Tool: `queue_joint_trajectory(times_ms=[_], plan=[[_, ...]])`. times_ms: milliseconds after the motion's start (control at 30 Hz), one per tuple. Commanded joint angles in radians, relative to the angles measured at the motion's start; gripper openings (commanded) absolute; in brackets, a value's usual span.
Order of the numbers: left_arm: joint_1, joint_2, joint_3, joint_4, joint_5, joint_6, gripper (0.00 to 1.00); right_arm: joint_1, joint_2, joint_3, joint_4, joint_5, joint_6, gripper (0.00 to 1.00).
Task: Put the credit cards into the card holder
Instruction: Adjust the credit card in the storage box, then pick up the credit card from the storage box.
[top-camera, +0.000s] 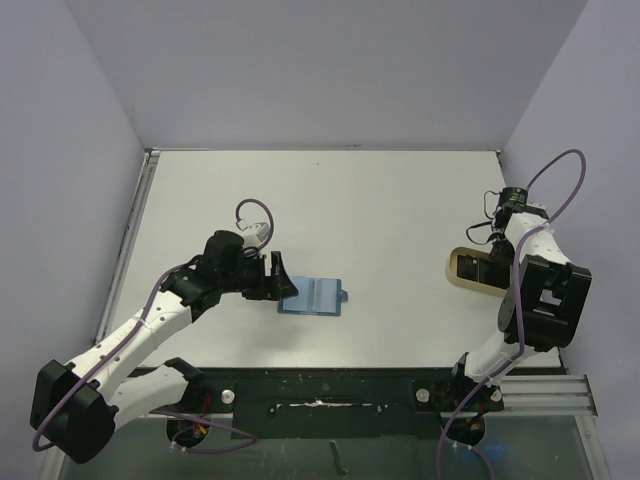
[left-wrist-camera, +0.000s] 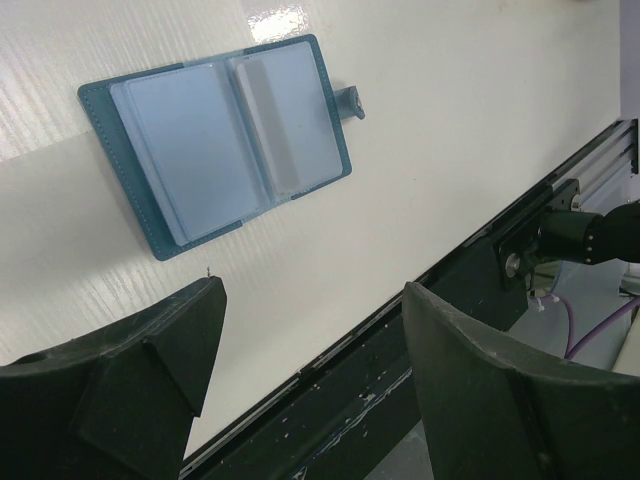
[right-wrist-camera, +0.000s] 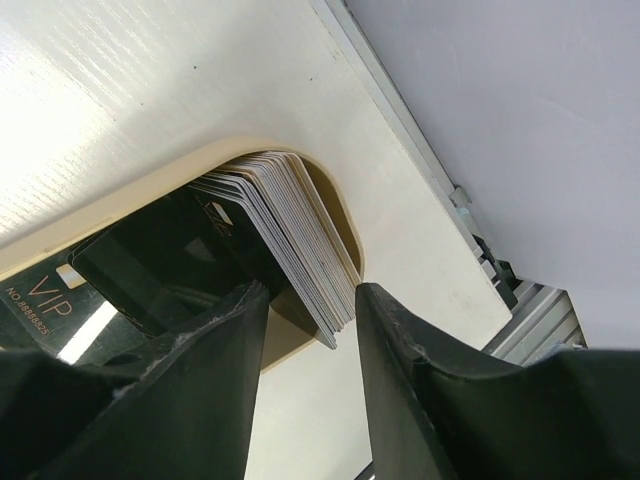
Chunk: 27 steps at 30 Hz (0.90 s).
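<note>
Your small teal-blue fold-open card holder (left-wrist-camera: 215, 140) lies open and flat on the white table (left-wrist-camera: 450, 150), with its light blue inside facing up. Your left claw (left-wrist-camera: 312, 288) hangs near it, spread wide and holding nothing. Your right claw (right-wrist-camera: 312, 290) is down in the tan plastic tray (right-wrist-camera: 200, 160), with one finger on each side of the stack of grey credit cards (right-wrist-camera: 290, 220) standing on edge. You cannot tell if it squeezes them.
</note>
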<state>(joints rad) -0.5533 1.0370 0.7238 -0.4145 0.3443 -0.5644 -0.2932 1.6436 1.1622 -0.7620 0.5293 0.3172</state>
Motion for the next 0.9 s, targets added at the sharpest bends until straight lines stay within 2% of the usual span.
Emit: queue_joint_trajectory(times_ms=[0, 167, 400, 467, 633, 867], plan=[[0.005, -0.014, 0.01, 0.047, 0.0, 0.004, 0.7, 0.004, 0.0, 0.035, 0.027, 0.019, -0.004, 0.41], [0.007, -0.025, 0.011, 0.042, -0.011, 0.003, 0.7, 0.003, 0.014, 0.036, 0.025, 0.082, -0.005, 0.33], [0.006, -0.037, 0.01, 0.04, -0.017, 0.003, 0.7, 0.002, 0.018, 0.05, 0.022, 0.07, -0.015, 0.32], [0.006, -0.038, 0.008, 0.04, -0.018, 0.003, 0.7, 0.004, 0.019, 0.054, 0.021, 0.056, -0.015, 0.33], [0.006, -0.037, 0.01, 0.043, -0.012, 0.003, 0.7, 0.022, 0.008, 0.049, 0.037, 0.041, -0.014, 0.43], [0.006, -0.032, 0.012, 0.043, -0.011, 0.004, 0.7, 0.025, 0.031, 0.038, 0.063, 0.027, -0.023, 0.45]])
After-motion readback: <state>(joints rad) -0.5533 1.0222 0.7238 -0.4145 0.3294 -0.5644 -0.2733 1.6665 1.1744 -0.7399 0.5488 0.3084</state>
